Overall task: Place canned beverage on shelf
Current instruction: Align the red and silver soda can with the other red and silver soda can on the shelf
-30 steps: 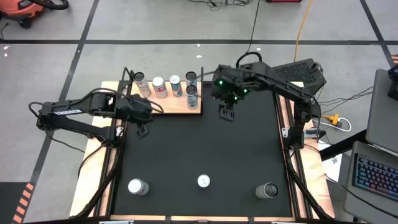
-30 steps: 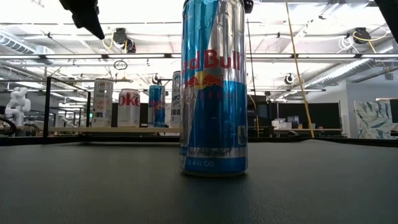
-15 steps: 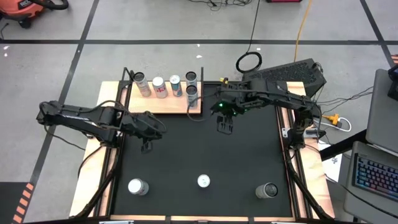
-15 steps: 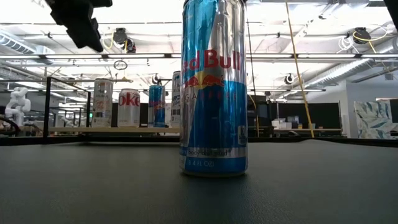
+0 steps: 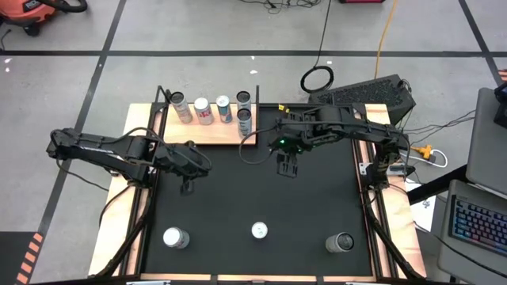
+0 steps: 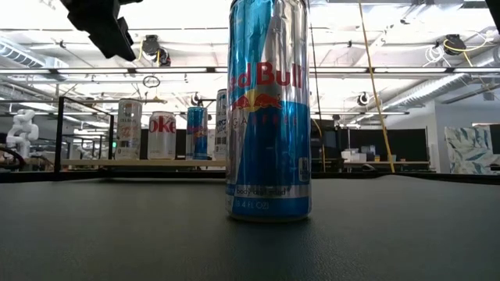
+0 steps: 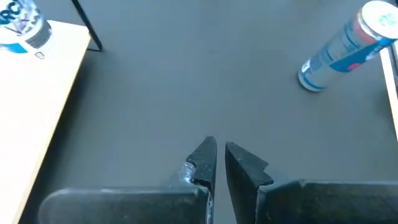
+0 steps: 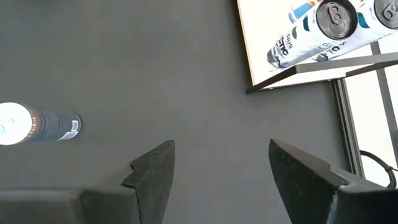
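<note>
Three cans stand upright along the black mat's (image 5: 261,190) near edge: a silver can (image 5: 175,237) toward the left corner, a Red Bull can (image 5: 260,230) at the middle, a dark can (image 5: 342,242) toward the right corner. Five more already stand on the wooden shelf (image 5: 207,131) at the far-left corner. The right gripper (image 5: 286,165), fingers apart and empty, hovers mid-mat beside the shelf, probably nearest the can at the shelf's front-right corner. The left gripper (image 5: 187,187), fingers together, hangs near the mat's left edge.
</note>
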